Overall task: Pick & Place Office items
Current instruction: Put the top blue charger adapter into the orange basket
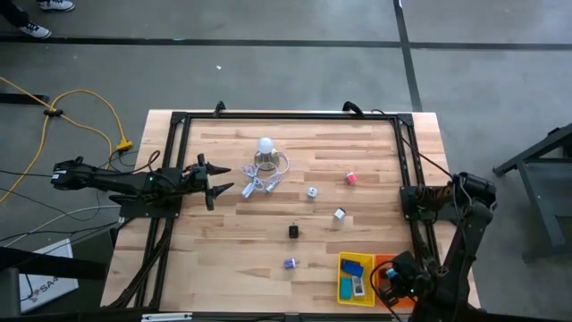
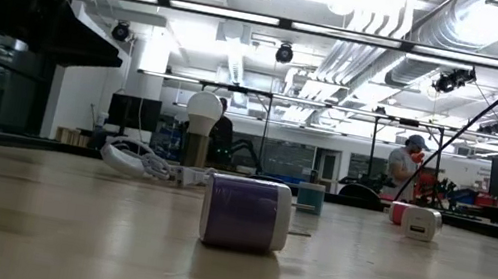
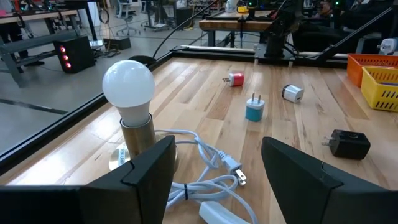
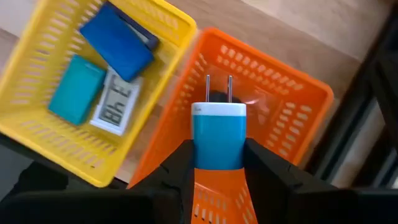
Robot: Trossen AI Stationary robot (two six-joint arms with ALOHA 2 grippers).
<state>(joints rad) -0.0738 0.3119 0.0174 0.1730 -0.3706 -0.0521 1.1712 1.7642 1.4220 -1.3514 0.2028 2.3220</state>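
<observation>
My right gripper (image 4: pixel 217 163) hangs at the table's near right corner, over the orange mesh tray (image 4: pixel 283 102), shut on a blue and white plug charger (image 4: pixel 217 127). My left gripper (image 3: pixel 217 168) stands open and level at the table's left edge, facing the white bulb lamp (image 3: pixel 129 87) and its looped cord. Loose on the wood lie a teal charger (image 3: pixel 254 109), a pink one (image 3: pixel 236 79), a white one (image 3: pixel 292 93), a black one (image 3: pixel 349 144) and a purple and white one (image 2: pixel 246 213). The yellow tray (image 4: pixel 177 22) holds a blue block, a teal block and a small display. My right gripper pinches the charger's blue body (image 4: pixel 202 152) on two opposite sides between its two fingers. The fingers come from above, pointing steeply down. The white end with the two metal prongs (image 4: pixel 217 87) points away from the gripper, down at the orange tray. The charger hangs clear above the tray.
A black metal frame (image 1: pixel 407 170) runs along the table's far, left and right sides. The two trays (image 1: pixel 342 284) stand side by side at the near right edge. The lamp and cord (image 1: pixel 265 165) lie just ahead of the left gripper (image 1: pixel 219 181). People show in the room beyond.
</observation>
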